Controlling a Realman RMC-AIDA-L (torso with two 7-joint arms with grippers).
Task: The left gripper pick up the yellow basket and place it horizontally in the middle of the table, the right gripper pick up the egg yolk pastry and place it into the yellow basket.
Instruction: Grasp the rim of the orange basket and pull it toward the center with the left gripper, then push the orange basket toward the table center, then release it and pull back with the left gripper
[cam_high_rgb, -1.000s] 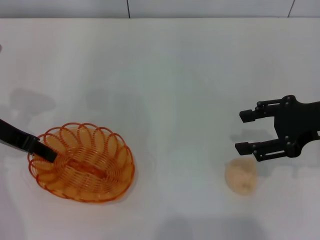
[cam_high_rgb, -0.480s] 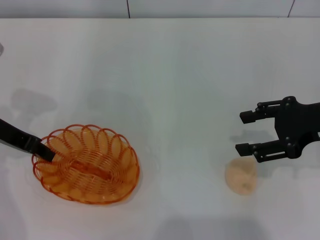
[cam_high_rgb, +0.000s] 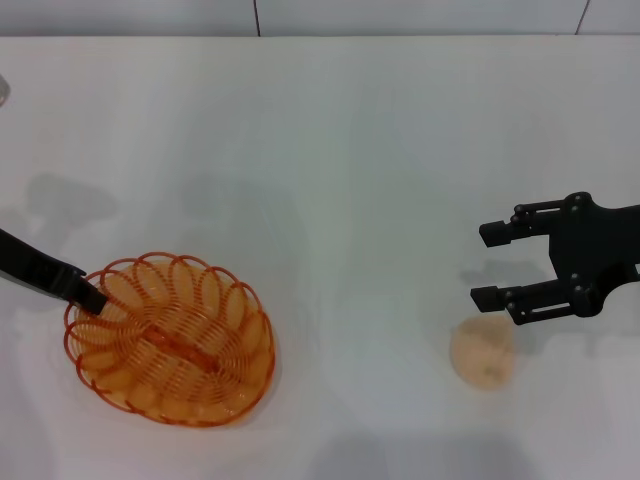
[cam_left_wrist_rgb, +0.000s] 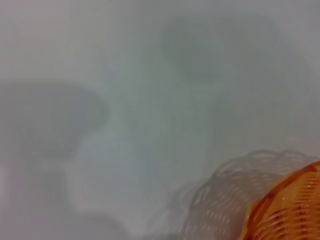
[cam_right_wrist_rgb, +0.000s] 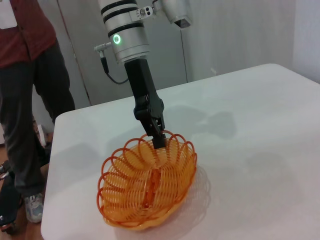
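Left end effector (cam_high_rgb: 93, 298) is clenched on the looped rim of the yellow basket (cam_high_rgb: 170, 340), gripping it at the rim's far-left edge as the head view shows; the right wrist view shows the black fingers (cam_right_wrist_rgb: 156, 131) coming down steeply onto the scalloped loops, with the basket tipped up on that side. Oval in outline, the basket sits at the near left of the white surface (cam_high_rgb: 340, 150), well off centre, its long axis running diagonally from the gripped far-left rim toward the near right, and the coiled strip in its base lies along that same diagonal. Right end effector (cam_high_rgb: 488, 264) hovers over the right part of the surface with its two fingers spread apart, pointing toward the left and grasping nothing. Just beside its nearer finger, slightly closer to the robot, the egg yolk pastry (cam_high_rgb: 483, 353) rests on the surface, well apart from the basket.
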